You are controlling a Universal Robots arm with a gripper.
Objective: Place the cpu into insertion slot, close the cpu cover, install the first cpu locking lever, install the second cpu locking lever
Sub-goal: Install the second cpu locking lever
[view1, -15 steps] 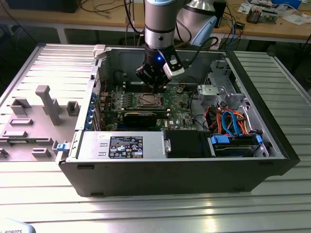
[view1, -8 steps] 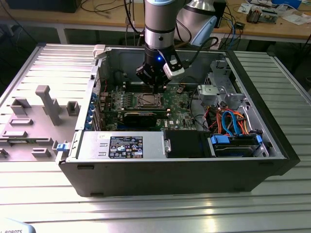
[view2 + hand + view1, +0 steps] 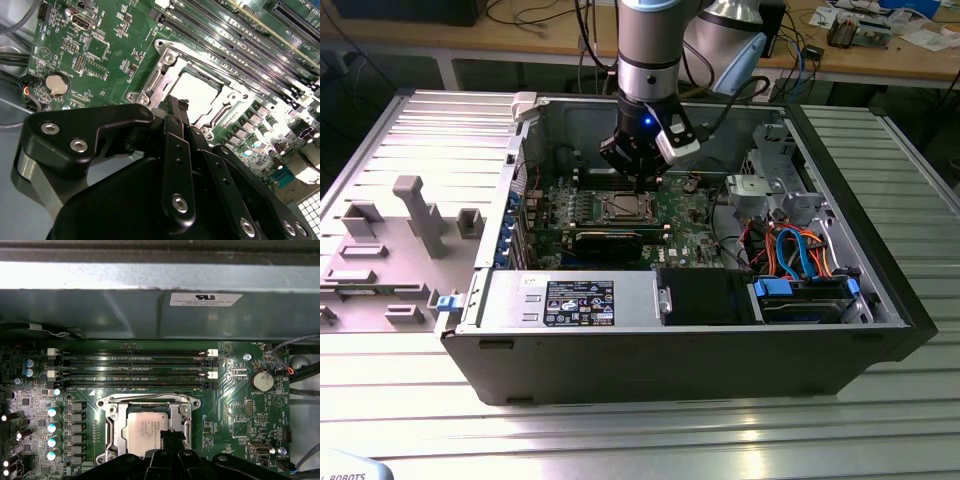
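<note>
An open dark-grey metal computer case (image 3: 880, 300) lies on a ribbed silver metal table (image 3: 620, 430), with orange and blue cables (image 3: 798, 250) bundled near its drive bay. A grey plastic fixture tray (image 3: 390, 250) sits at the exterior view's left. A round silver coin battery (image 3: 262, 380) sits on the green circuit board (image 3: 245, 410) beside long black memory slots (image 3: 135, 371).

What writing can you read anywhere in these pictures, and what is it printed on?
White object at the bottom-left corner, exterior view: "ROBOTS".
White sticker on the case wall, first wrist view: print too small to read.
Dark label on the silver box at the case front, exterior view: too blurred to read.
White lettering on the green board: too small to read.
</note>
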